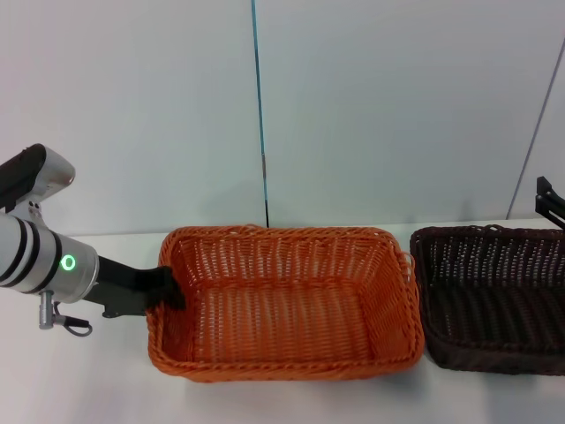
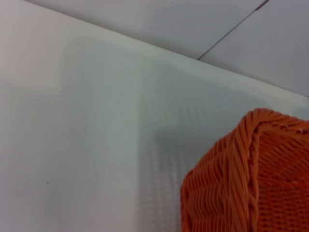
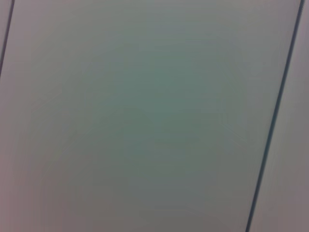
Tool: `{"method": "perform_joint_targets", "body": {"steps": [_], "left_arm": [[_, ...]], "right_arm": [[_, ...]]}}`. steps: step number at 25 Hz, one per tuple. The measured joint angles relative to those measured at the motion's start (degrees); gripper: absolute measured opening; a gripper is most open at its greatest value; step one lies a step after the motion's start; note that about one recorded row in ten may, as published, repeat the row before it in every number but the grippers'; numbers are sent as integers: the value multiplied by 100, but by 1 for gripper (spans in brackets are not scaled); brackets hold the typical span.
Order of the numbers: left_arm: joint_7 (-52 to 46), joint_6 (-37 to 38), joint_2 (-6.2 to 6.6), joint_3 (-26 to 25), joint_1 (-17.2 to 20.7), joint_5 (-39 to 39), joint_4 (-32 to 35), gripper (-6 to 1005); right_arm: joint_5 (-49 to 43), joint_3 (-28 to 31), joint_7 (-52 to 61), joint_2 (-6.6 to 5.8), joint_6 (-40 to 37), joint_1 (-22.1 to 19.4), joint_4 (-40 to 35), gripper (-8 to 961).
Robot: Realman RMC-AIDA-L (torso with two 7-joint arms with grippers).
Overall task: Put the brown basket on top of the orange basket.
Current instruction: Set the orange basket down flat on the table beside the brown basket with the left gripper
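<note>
Two woven baskets sit side by side on a white surface (image 1: 88,389) in front of a pale panelled wall (image 1: 371,106), and the stacking job is not yet done. The orange basket (image 1: 282,305) occupies the middle of the head view, empty and upright. The brown basket (image 1: 494,305) rests just beside it on the robot's right, their near rims almost touching, with its far end cut off by the edge of the view.

The left end effector (image 1: 168,291) sits at the orange basket's left short wall, its dark tip against the braided rim, seemingly over the edge; whether the fingers are closed on the rim or merely resting there cannot be told from these views. The left wrist view shows only a corner of the orange basket (image 2: 251,179) and bare surface beyond it.

The right end effector (image 1: 549,205) shows as a dark sliver at the right edge of the head view, above the brown basket's far rim and apparently clear of it; its finger state cannot be told. The right wrist view shows only the wall.

By the look of things, the whole transfer remains: the orange basket must still be lifted and set down inside the brown one.
</note>
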Motion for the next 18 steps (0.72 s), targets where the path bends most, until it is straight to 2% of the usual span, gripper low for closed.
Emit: {"method": "perform_joint_targets", "body": {"steps": [18], "left_arm": [[222,143,-20,27,-38,-6,178,159]], "right_arm": [[32,-22,9,-83,48,37,-27,945]]}}
